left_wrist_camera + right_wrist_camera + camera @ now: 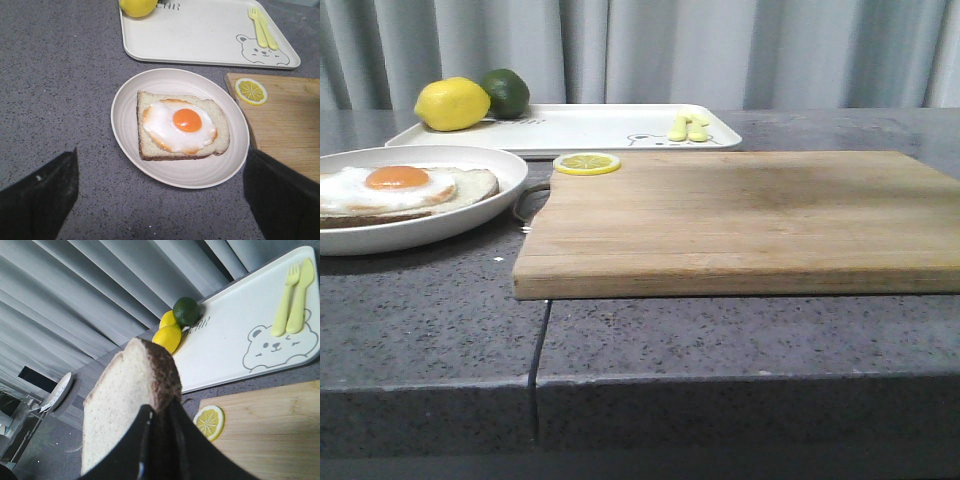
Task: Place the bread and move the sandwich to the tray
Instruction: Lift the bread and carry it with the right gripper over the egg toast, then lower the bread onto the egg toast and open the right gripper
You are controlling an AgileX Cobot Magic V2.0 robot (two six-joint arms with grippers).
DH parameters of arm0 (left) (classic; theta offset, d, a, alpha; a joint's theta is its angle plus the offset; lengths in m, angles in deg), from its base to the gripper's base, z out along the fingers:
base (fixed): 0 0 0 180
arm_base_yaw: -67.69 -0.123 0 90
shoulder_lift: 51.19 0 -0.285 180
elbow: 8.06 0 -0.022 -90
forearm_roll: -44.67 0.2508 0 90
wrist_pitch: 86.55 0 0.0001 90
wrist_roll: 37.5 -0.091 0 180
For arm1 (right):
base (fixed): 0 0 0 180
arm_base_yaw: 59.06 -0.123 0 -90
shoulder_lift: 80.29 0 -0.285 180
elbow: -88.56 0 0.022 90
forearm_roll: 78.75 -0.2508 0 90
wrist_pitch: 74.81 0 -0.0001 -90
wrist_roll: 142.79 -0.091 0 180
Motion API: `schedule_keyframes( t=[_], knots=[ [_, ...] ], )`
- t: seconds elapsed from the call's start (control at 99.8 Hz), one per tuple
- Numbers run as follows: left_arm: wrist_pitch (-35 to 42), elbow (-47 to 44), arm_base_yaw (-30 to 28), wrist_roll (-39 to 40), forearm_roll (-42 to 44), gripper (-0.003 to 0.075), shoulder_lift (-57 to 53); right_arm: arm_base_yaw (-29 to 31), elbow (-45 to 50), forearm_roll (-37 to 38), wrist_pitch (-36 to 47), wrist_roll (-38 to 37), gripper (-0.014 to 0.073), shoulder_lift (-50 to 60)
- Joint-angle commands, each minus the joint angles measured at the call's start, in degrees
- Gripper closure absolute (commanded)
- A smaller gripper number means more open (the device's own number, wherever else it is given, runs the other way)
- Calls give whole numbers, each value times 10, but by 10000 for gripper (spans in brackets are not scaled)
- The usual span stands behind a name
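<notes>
The sandwich [395, 190] [181, 126], egg-topped bread, lies on a round white plate [470, 222] [130, 95] at the table's left. Behind it lies the white tray [600, 128] [200, 35] [235, 335]. My left gripper [160, 200] hovers open just short of the plate, its dark fingers [40, 197] wide apart with only table between them. My right gripper [160, 412] is shut on the bread [125, 405], a thick pale slice held on edge by its brown crust. Neither gripper shows in the front view.
A wooden cutting board [740, 215] [270, 430] fills the table's middle and right, a lemon slice [587, 163] [209, 422] at its far left corner. On the tray sit a lemon [452, 104], a lime [506, 92] and yellow cutlery [687, 127] [294, 297].
</notes>
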Motion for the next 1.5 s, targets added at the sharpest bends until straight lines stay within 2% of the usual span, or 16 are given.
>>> schedule_keyframes(
  t=[0.0, 0.18, 0.481, 0.712, 0.882, 1.093, 1.494],
  knots=[
    [34, 19, -1, 1, -14, 104, 7, -58, -40, -38, 61, 2, 622, -7],
    [34, 19, -1, 1, -14, 104, 7, -143, -90, -67, 126, 2, 622, -60],
    [34, 19, -1, 1, -14, 104, 7, -219, -169, -79, 165, 1, 622, -181],
    [34, 19, -1, 1, -14, 104, 7, -314, -231, -79, 297, -5, 622, -247],
    [34, 19, -1, 1, -14, 104, 7, -371, -273, -78, 365, -59, 622, -290],
    [34, 19, -1, 1, -14, 104, 7, -409, -290, -77, 421, -124, 622, -328],
    [34, 19, -1, 1, -14, 104, 7, -417, -291, -74, 423, -159, 622, -350]
  ],
)
